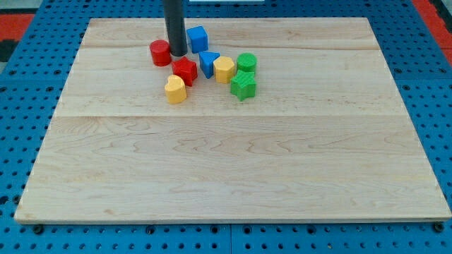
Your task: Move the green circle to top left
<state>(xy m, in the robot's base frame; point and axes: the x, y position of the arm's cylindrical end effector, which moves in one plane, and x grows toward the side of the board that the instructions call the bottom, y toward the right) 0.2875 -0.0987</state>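
Note:
The green circle (247, 62) sits in the upper middle of the wooden board (233, 162), at the right end of a cluster of blocks. A green star (244, 85) lies just below it. My tip (177, 53) is at the cluster's left side, between the red circle (160, 53) and the blue cube (197, 38), just above the red block (185, 71). My tip is well to the left of the green circle and apart from it.
A blue triangle-like block (208, 63) and a yellow block (224, 69) lie between the red block and the green circle. A yellow heart (176, 89) lies at the cluster's lower left. Blue pegboard (21, 85) surrounds the board.

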